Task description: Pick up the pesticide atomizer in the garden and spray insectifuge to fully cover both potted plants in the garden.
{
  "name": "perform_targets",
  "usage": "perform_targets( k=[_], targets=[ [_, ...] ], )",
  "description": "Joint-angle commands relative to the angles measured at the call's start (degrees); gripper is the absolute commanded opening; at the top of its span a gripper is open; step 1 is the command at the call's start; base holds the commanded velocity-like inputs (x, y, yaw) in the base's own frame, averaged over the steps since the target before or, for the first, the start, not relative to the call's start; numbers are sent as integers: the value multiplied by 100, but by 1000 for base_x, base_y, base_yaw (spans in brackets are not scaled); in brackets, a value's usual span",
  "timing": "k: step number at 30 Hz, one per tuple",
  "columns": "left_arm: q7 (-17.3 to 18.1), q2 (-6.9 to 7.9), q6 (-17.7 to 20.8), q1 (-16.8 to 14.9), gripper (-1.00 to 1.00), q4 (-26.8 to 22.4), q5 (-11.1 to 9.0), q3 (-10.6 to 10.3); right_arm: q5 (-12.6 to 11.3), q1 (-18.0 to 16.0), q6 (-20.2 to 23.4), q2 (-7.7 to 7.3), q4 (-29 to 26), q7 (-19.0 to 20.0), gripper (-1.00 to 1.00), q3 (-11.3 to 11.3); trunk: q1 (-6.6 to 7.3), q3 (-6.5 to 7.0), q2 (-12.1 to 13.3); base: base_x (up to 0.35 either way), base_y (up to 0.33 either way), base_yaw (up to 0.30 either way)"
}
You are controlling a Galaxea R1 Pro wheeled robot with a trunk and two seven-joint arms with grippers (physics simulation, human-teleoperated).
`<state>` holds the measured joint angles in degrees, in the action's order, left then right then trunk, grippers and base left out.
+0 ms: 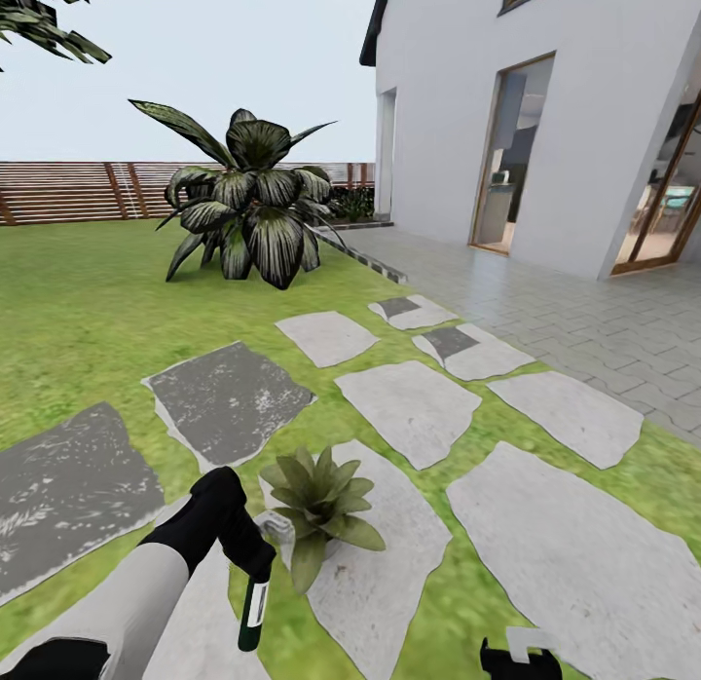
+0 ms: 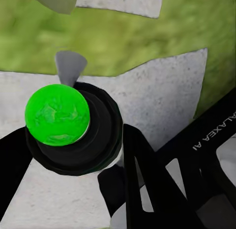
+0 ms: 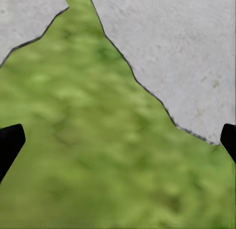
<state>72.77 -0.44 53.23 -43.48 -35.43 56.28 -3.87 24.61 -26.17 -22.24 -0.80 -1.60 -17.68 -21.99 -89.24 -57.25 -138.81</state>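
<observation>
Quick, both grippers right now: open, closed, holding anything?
Left gripper: closed on the pesticide atomizer.
Right gripper: open, holding nothing, over grass.

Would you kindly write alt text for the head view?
The left gripper holds the dark pesticide atomizer pointing down beside a small potted plant on a grey stepping stone. Lawn, a large shrub and a white house lie beyond.
</observation>
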Motion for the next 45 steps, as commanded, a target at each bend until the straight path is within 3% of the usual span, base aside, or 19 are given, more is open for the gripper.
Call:
perform_targets(
  k=[1, 10, 14, 20, 26, 29, 32, 36, 42, 45],
  targets=[
    [61, -1, 47, -2, -100, -8, 58, -3, 61, -3, -22, -9, 10, -19, 100, -42, -2, -6, -2, 267, 0, 0],
    [37, 5, 17, 42, -100, -9, 62, -12, 26, -1, -16, 26, -6, -24, 100, -55, -2, -6, -2, 38, 0, 0],
    [19, 64, -23, 418, -100, -81, 62, 24, 18, -1, -16, 19, -13, -32, 100, -64, -2, -33, -2, 0, 0, 0],
    [2, 153, -22, 470, -100, -98, 64, 28, 17, 0, -17, 13, -7, -34, 100, -60, -2, -87, -2, 0, 0, 0],
    [-300, 146, -8, 481, -100, -88, 10, 45, 10, -2, -16, 25, -7, -26, 100, -60, -2, -142, -2, 0, 0, 0],
    [-720, 95, -6, 481, -100, -71, -17, 50, 15, -1, -14, 24, -7, -25, 100, -64, -2, -169, -2, 0, 0, 0],
    [-961, 92, -7, 484, -100, -24, -164, 53, 17, 1, -16, 18, -7, -27, 100, -67, -2, -196, -2, 0, 0, 0],
    [-1015, 140, -16, 718, -100, -21, -277, 53, 17, 1, -17, 12, -7, -33, 100, -65, -2, -233, -2, 0, 0, 0],
    [-1073, 25, -23, 795, -100, -74, -386, 76, 24, 0, -17, 18, 2, -34, 100, -60, -2, -275, -2, 0, 0, 0],
    [-1451, 6, -23, 797, -100, -152, -628, 131, 25, -2, -17, 12, -5, -34, 100, -63, -2, -280, -2, 0, 0, 0]
  ],
)
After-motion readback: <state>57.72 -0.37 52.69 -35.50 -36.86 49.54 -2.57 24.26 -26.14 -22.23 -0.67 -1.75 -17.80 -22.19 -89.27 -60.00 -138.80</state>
